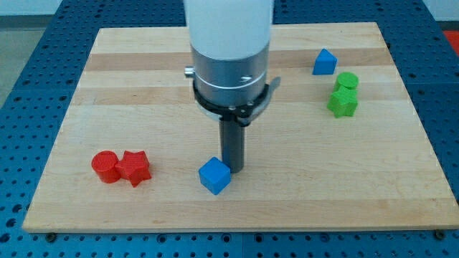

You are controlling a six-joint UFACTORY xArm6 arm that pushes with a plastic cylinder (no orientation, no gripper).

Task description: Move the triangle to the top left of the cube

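Observation:
A blue cube (214, 175) lies on the wooden board near the view's bottom, slightly left of centre. A blue triangle block (324, 62) lies far off at the view's upper right. My dark rod comes down from the arm's white and metal body in the middle of the view. My tip (232, 168) rests on the board just to the right of and slightly above the blue cube, touching or nearly touching it. The triangle is far from my tip.
A red cylinder (105, 167) and a red star-shaped block (134, 168) sit side by side at the view's lower left. A green cylinder (347, 81) and a green star-shaped block (343, 102) sit just below the triangle at the right. The board's edge (229, 228) runs along the bottom.

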